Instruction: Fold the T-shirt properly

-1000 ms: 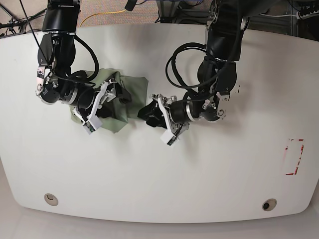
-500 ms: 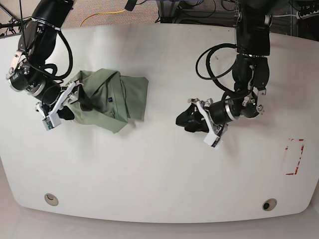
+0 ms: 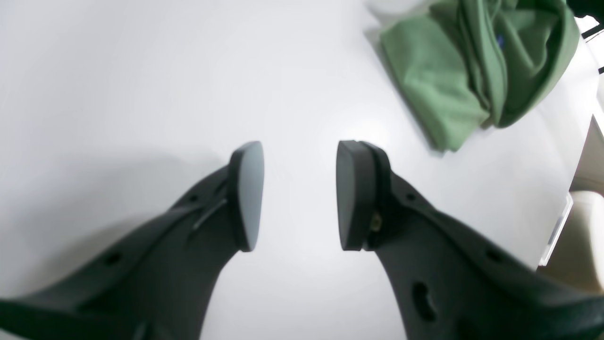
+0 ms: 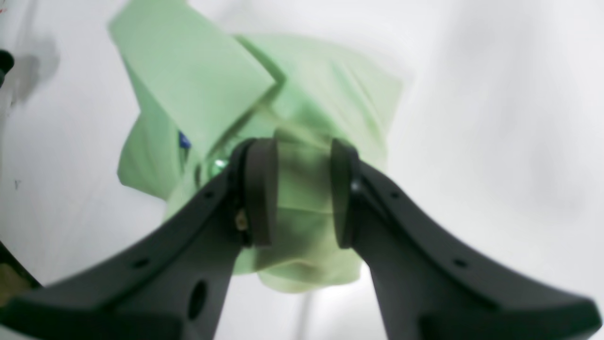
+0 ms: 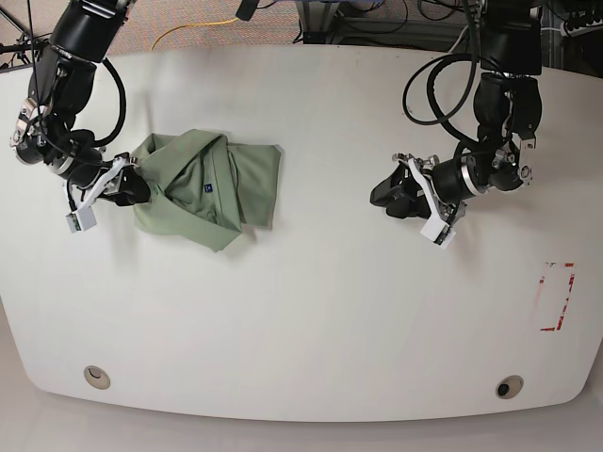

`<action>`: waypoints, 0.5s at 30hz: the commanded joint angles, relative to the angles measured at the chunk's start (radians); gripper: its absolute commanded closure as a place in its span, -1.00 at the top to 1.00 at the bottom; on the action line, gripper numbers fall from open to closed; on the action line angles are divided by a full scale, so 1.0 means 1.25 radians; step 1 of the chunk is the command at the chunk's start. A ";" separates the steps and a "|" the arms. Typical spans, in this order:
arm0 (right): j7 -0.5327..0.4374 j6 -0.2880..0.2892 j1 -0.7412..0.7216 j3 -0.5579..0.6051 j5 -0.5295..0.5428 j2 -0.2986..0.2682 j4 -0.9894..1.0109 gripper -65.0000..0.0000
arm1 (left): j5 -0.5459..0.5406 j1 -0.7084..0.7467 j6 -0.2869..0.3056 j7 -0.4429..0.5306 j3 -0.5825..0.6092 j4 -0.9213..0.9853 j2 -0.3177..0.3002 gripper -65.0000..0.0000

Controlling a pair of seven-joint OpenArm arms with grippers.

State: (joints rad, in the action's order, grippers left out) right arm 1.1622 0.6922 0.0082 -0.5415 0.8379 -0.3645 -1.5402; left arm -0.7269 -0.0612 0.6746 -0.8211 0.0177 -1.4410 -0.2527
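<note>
The sage-green T-shirt lies as a rumpled folded bundle on the white table, left of centre. My right gripper is at the shirt's left edge. In the right wrist view its jaws stand a narrow gap apart, green cloth shows through that gap, and the shirt is rumpled. Far to the right, my left gripper hovers over bare table. It is open with nothing between the fingers, and the T-shirt shows at the upper right of the left wrist view.
A red-marked rectangle sits near the table's right edge. Two round holes are set near the front edge. Cables and stands run behind the far edge.
Both arms have pulled outward, away from the shirt and from each other. The right gripper's jaws have narrowed a lot. The shirt stays where it lay, now uncovered.
</note>
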 commanded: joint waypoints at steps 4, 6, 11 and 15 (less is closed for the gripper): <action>-0.022 0.005 -0.013 0.089 0.018 0.023 -0.033 -0.46 | -0.016 -0.007 0.006 0.017 -0.001 -0.015 -0.006 -0.26; -0.023 0.005 -0.012 0.109 0.015 0.052 -0.043 -0.46 | -0.016 -0.006 0.006 0.017 0.000 -0.014 -0.006 -0.26; -0.065 -0.019 -0.019 0.158 -0.119 0.134 -0.040 -0.46 | -0.011 -0.004 0.006 0.017 0.002 -0.009 -0.005 -0.26; -0.136 -0.019 -0.021 0.201 -0.251 0.172 -0.039 -0.45 | -0.012 -0.006 0.005 0.017 0.018 -0.014 -0.002 -0.26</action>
State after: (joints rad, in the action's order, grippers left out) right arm 1.0458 0.6598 0.0010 -0.3164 0.5831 -0.1677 -1.5711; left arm -0.7185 -0.0502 0.6743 -0.8215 0.0277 -1.4372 -0.2485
